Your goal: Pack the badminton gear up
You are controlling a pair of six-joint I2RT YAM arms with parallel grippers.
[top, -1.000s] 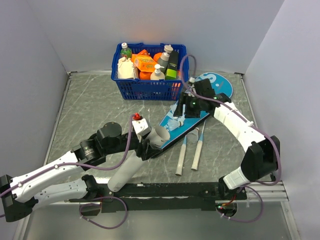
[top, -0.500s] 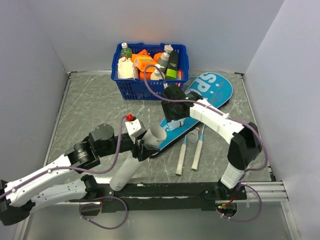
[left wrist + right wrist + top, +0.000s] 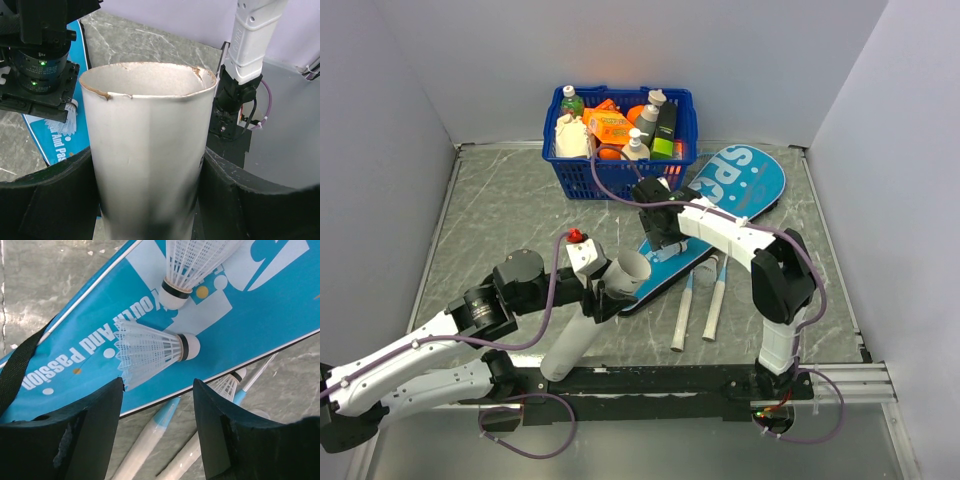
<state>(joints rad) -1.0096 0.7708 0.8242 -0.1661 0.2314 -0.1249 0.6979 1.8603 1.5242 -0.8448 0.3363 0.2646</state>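
Note:
My left gripper (image 3: pixel 600 293) is shut on the long white tube (image 3: pixel 582 325) near its open end (image 3: pixel 149 80), holding it tilted toward the teal "SPORT" case (image 3: pixel 745 185). The black fingers (image 3: pixel 45 195) press both sides of the tube (image 3: pixel 150 150). My right gripper (image 3: pixel 665 238) hovers open over the case's narrow end (image 3: pixel 65 355). One white feather shuttlecock (image 3: pixel 150 351) lies on the case just beyond its fingertips, a second (image 3: pixel 192 265) farther on, and a third (image 3: pixel 227 385) on the table by the racket shafts. Two rackets with white handles (image 3: pixel 682 322) (image 3: pixel 715 305) lie beside the case.
A blue plastic basket (image 3: pixel 620 175) of bottles and orange packs stands at the back, close behind the right arm. The grey walls close in the table on three sides. The arms' base rail (image 3: pixel 670 380) runs along the near edge.
My right gripper has come down closer to the case and turned. My left arm has stayed almost still with the tube.

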